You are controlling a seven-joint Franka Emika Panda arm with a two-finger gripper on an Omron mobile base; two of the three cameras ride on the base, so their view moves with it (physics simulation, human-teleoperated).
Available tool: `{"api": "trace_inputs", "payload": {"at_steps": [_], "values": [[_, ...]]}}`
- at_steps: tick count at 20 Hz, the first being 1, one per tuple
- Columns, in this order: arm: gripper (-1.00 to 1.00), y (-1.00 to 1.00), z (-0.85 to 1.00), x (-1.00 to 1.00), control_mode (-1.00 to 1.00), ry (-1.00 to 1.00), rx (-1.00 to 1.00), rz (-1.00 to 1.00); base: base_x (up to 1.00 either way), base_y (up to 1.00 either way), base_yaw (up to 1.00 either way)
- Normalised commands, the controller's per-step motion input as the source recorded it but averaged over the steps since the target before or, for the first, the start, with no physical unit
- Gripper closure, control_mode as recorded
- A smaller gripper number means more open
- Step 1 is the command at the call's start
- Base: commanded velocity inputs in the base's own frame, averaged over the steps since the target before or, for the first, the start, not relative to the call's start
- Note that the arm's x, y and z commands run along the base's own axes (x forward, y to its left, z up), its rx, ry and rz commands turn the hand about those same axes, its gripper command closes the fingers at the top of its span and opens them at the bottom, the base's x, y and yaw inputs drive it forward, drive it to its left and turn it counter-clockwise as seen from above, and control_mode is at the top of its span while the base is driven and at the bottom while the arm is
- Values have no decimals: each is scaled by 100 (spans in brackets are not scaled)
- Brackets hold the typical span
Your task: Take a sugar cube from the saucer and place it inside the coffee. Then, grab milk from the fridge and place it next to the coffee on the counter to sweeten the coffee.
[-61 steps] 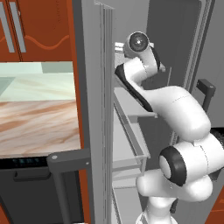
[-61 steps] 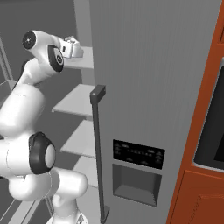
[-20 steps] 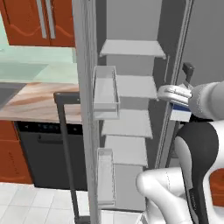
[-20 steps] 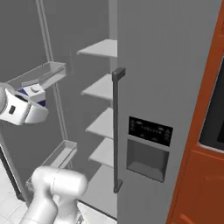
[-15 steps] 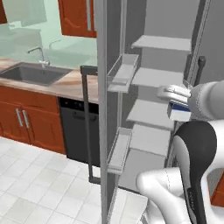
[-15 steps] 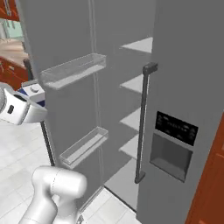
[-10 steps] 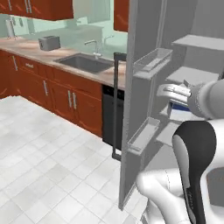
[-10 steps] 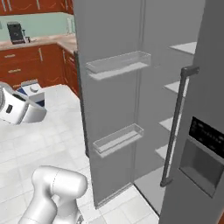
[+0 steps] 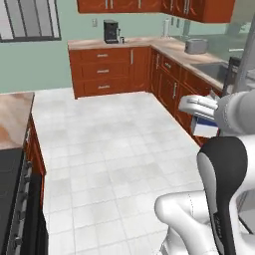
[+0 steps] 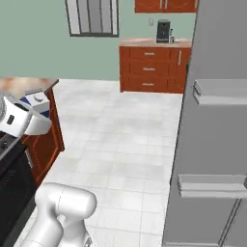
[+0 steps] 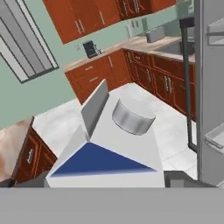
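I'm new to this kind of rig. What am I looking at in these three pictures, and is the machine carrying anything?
It is a rendered kitchen with a white robot arm on a base that can drive. Two pictures come from cameras on the base, behind the arm to its left and right. The third looks along the gripper. The gripper is shut on the milk, a white carton with a dark blue band and grey cap. On the far counter stands a black espresso machine. The grey fridge door is open.
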Motion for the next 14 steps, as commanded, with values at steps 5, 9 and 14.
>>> {"api": "trace_inputs", "payload": {"at_steps": [5,9,14], "values": [[100,0,0,0,100,0,0,0,20,45,84],[100,0,0,0,100,0,0,0,80,76,46],[100,0,0,0,100,0,0,0,100,8,5]]}}
